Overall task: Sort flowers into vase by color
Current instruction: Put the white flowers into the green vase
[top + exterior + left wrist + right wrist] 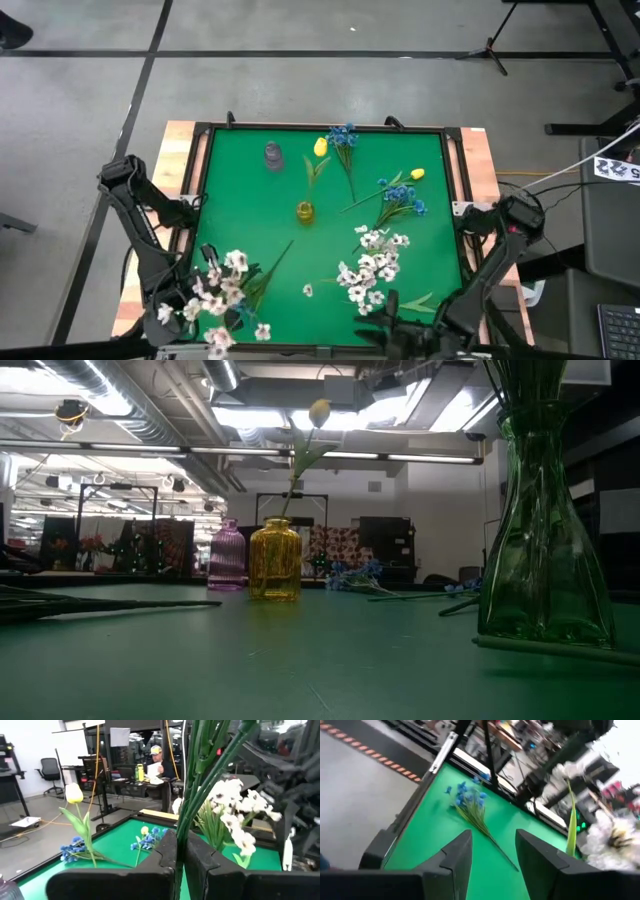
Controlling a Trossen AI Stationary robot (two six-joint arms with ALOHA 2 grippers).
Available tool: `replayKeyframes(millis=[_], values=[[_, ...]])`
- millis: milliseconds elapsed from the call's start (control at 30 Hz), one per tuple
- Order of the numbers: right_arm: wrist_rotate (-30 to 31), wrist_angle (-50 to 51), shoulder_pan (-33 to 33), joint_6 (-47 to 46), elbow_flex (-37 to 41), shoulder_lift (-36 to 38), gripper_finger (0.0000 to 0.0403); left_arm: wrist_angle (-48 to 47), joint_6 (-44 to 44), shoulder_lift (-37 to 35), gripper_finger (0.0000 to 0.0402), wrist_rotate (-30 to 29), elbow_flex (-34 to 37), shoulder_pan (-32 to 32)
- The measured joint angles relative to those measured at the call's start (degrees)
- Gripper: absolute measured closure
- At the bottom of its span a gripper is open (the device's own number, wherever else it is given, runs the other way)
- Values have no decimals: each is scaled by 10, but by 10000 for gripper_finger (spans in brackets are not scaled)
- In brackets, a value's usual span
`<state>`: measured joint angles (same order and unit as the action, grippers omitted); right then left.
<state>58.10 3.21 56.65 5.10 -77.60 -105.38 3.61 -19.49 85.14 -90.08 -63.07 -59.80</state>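
Note:
My left gripper (pixel 215 300) is at the near left of the green table and is shut on a white blossom sprig (pixel 222 285). My right gripper (pixel 492 855) hovers open near the near edge (pixel 395 318), touching nothing. A second white cluster (pixel 372 265) sits beside it. Blue sprigs (pixel 400 197) (pixel 345 135) and a yellow bud (pixel 417 174) lie flat on the table. The yellow vase (pixel 275 560) holds one yellow tulip (pixel 319 410) by its stem. A purple vase (pixel 227 555) stands empty. A green glass vase (pixel 545 560) with stems in it stands close to the low camera. My left gripper pinches the white sprig's green stems (pixel 181 827) between its two shut fingers (pixel 160 855). The stems run across the fingers. The white blossoms (pixel 235 805) spread just beyond the hold. The long stem end (pixel 285 248) of another sprig points toward the table's middle, flat on the table.
Wooden rails (pixel 190 170) frame the green table. Loose sprigs cover its right half and near edge; the middle between the yellow vase and the white clusters is bare green. A person sits at a desk (pixel 156 762) in the room beyond.

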Motion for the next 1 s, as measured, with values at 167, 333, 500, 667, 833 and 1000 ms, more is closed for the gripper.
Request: replayKeyframes(millis=[167,333,500,667,833,1000], values=[[8,-10,-22,-73,0,-19,251,1,2,0,394,0,0,11],[39,-10,-28,-177,0,-49,251,1,3,0,394,0,0,10],[99,-36,-31,-222,0,-79,251,0,-4,0,391,0,0,10],[163,-53,-38,-244,0,-91,251,0,-14,0,394,2,0,10],[203,-66,-49,-243,0,-90,251,1,-35,1,391,28,0,10],[210,-83,-58,-243,0,-88,251,0,-45,13,394,45,0,9]])
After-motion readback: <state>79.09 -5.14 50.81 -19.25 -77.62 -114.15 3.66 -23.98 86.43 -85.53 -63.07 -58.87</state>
